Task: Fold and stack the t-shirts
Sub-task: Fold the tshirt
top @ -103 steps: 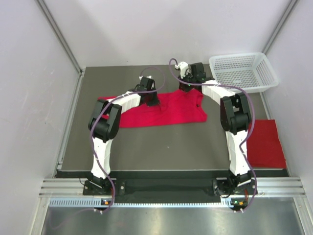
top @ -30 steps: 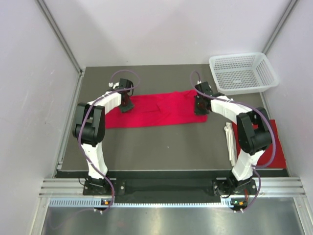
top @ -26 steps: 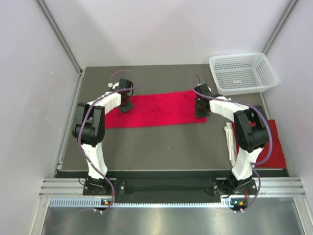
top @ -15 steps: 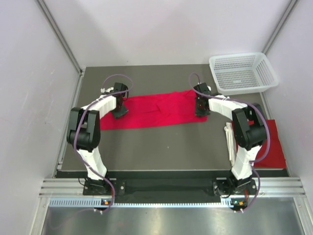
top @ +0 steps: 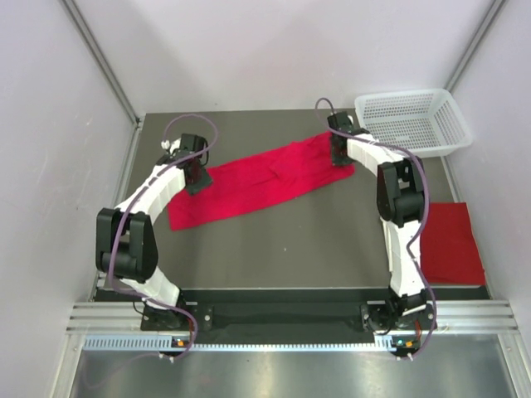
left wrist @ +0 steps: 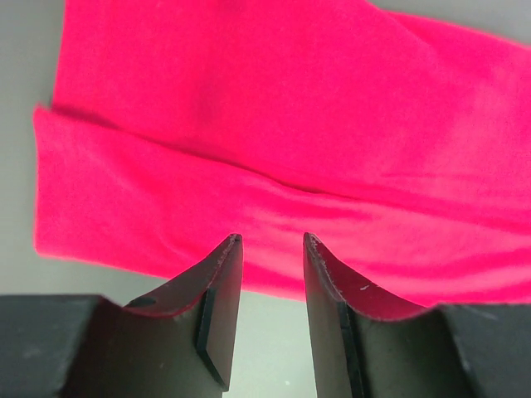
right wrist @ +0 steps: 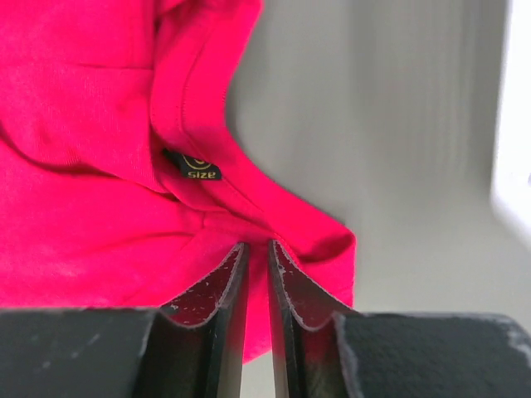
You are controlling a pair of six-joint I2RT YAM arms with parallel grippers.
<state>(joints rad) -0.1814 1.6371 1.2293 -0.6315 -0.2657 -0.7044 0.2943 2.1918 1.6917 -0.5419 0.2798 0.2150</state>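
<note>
A red t-shirt (top: 265,178), folded into a long strip, lies slanted on the dark table from near left to far right. My left gripper (top: 195,178) is open at its left end. In the left wrist view (left wrist: 270,249) the jaws stand apart over the cloth's (left wrist: 290,124) near edge, with bare table between them. My right gripper (top: 340,157) is at the far right end, by the collar. In the right wrist view (right wrist: 257,253) it is shut on a fold of the cloth (right wrist: 83,166) below the size label (right wrist: 197,172). A second red t-shirt (top: 452,245) lies folded at the near right.
A white mesh basket (top: 411,120) stands at the back right corner, close to my right gripper. Grey walls enclose the table on three sides. The table's (top: 274,249) front middle is bare dark mat.
My right gripper has pulled the collar end toward the back, so the strip now lies slanted instead of level. My left arm's elbow has swung outward to the left.
</note>
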